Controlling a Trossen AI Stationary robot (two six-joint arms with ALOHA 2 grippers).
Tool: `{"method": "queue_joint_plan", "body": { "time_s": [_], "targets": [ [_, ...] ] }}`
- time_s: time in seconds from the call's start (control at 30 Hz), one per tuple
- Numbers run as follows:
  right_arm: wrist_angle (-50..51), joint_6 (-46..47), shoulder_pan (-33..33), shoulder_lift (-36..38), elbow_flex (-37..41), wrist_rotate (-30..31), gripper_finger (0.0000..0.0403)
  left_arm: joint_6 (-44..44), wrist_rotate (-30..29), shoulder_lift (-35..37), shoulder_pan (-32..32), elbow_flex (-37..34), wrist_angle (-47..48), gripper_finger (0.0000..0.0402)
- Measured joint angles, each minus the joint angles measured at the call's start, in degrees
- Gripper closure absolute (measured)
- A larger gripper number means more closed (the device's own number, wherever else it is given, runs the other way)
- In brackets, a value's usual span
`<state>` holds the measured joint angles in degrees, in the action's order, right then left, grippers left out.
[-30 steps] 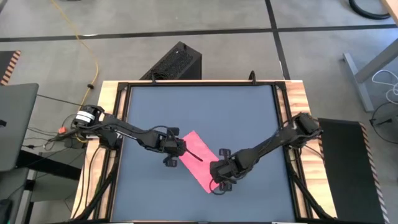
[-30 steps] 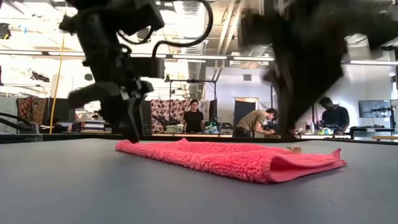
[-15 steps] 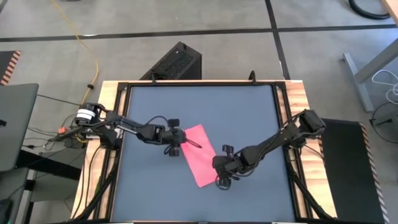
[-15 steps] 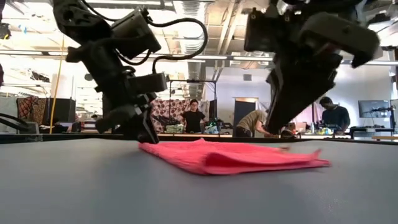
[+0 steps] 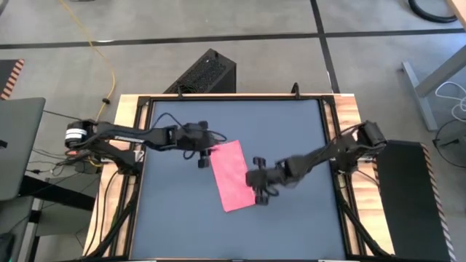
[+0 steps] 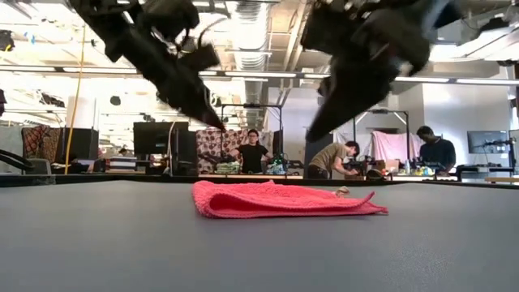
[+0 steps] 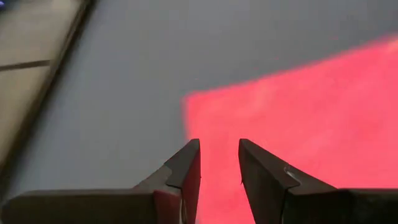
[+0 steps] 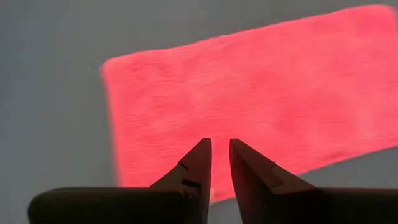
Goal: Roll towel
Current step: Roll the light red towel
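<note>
The pinkish-red towel (image 5: 233, 175) lies folded into a long rectangle on the dark tabletop, a little near of its middle. The low view (image 6: 284, 201) shows it flat, with a rounded fold at one end. My left gripper (image 5: 209, 154) hangs above the towel's far left corner, narrowly open and empty. Its wrist view shows the fingers (image 7: 219, 152) over that corner of the towel (image 7: 298, 112). My right gripper (image 5: 253, 182) hangs above the towel's right long edge, narrowly open and empty (image 8: 221, 149), with the towel (image 8: 249, 87) below it. In the low view both grippers (image 6: 217, 123) (image 6: 313, 132) are clear above the cloth.
Bare dark tabletop (image 5: 291, 131) lies on all sides of the towel. A black box (image 5: 204, 73) stands on the floor past the table's far edge. Several people (image 6: 253, 152) stand at benches in the room behind the table.
Both grippers have risen from the towel's two ends and now hang clear above it. The left gripper has gone toward the far edge. The towel has turned about on the table and shifted a little toward the far edge. It now lies flat.
</note>
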<state>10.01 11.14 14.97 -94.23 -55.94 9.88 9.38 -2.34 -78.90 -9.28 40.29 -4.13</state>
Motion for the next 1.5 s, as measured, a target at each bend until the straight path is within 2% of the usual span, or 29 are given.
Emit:
{"method": "queue_joint_plan", "body": {
  "time_s": [0.07, 0.13, 0.2, 0.3, 0.47, 0.57, 0.67, 0.83, 1.03, 1.23, 1.5],
  "targets": [
    [-4.0, -3.0, -4.6, 1.4, 2.5, -3.5, 0.0323, -8.2, 10.4, 0.8, 1.8, -1.3, -3.2, 0.0304],
    [-9.9, -5.6, -8.8, 2.3, 5.4, -9.0, 0.0331, -14.4, 14.9, -0.8, 6.4, -3.3, -7.7, 0.0304],
    [-16.4, -7.2, -12.1, 2.4, 7.7, -13.1, 0.034, -17.9, 11.9, -3.9, 12.8, -5.3, -13.9, 0.0304],
    [-19.0, -9.8, -15.5, 1.7, 8.7, -14.3, 0.0355, -20.7, 4.1, -9.8, 21.1, -5.7, -23.5, 0.0304],
    [-24.8, -11.7, -21.1, -2.5, 8.5, -14.6, 0.0381, -23.6, -5.8, -18.6, 27.6, -1.5, -26.3, 0.0304],
    [-25.3, -11.8, -23.8, -5.4, 8.7, -14.6, 0.0389, -26.3, -7.3, -22.8, 28.2, 1.1, -25.3, 0.0304],
    [-25.3, -11.7, -25.6, -7.7, 8.6, -14.6, 0.0386, -29.0, -4.0, -25.6, 28.2, 2.8, -22.4, 0.0304],
    [-25.7, -11.2, -25.9, -10.3, 8.6, -14.5, 0.038, -32.8, 1.0, -26.1, 27.9, 3.8, -17.5, 0.0304],
    [-24.1, -7.7, -24.7, -10.9, 8.4, -13.5, 0.0384, -33.5, 3.6, -23.3, 27.7, 3.8, -10.2, 0.0304],
    [-19.6, -5.8, -21.4, -7.7, 8.6, -11.0, 0.0384, -31.5, 7.5, -18.6, 27.8, 3.7, -0.9, 0.0304],
    [-20.1, -0.3, -19.2, -1.9, 8.6, -11.0, 0.0372, -25.6, 14.8, -12.5, 27.8, 3.7, 1.5, 0.0304]
  ]
}}
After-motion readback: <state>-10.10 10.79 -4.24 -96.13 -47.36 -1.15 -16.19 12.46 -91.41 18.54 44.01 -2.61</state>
